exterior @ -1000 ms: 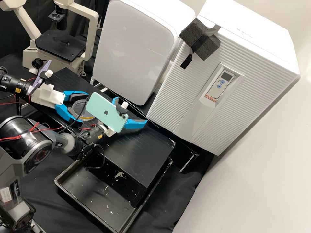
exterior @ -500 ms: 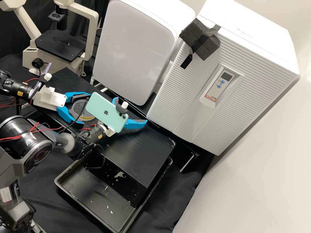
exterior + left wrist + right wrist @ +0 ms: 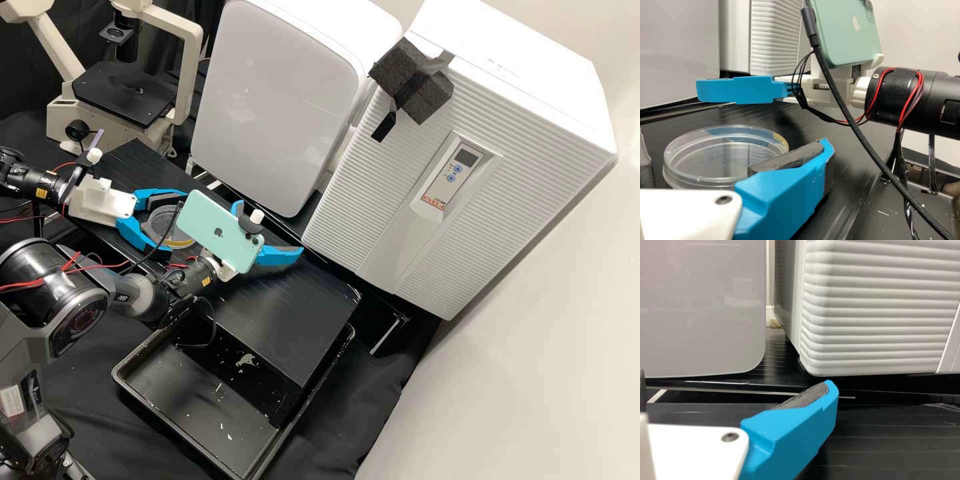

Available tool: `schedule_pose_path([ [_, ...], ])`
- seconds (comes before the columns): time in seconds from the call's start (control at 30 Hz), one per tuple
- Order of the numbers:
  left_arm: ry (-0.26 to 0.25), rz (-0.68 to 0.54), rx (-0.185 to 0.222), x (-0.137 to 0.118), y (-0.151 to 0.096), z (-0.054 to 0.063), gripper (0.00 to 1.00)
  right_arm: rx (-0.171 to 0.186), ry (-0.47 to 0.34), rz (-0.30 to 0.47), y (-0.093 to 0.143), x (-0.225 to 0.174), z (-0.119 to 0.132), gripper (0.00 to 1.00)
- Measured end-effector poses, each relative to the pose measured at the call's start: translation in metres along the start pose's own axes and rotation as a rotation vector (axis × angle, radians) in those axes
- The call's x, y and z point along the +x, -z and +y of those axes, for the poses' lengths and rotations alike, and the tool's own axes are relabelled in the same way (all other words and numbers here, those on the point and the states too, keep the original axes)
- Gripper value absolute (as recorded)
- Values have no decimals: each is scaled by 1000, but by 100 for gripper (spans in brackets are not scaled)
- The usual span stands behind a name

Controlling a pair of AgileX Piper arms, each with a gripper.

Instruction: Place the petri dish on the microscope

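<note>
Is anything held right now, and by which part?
Nothing is held. The left gripper stands open around the petri dish, a gap showing beside one finger; the right gripper is open too.

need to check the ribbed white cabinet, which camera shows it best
The high view: the ribbed white cabinet shows its top, broad front and control panel, though a dark foam block covers a bit. The left wrist view gives a narrow ribbed strip; the right wrist view, a lower corner close up.
</note>
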Motion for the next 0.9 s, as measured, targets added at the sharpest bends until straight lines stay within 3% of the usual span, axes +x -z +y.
schedule_pose_path([
  [0.13,-11,-5,-4,-1,0,0,0,0,0,0,0,0,0,100],
  [0.9,-17,8,69,-3,0,-1,0,0,0,0,0,0,0,100],
])
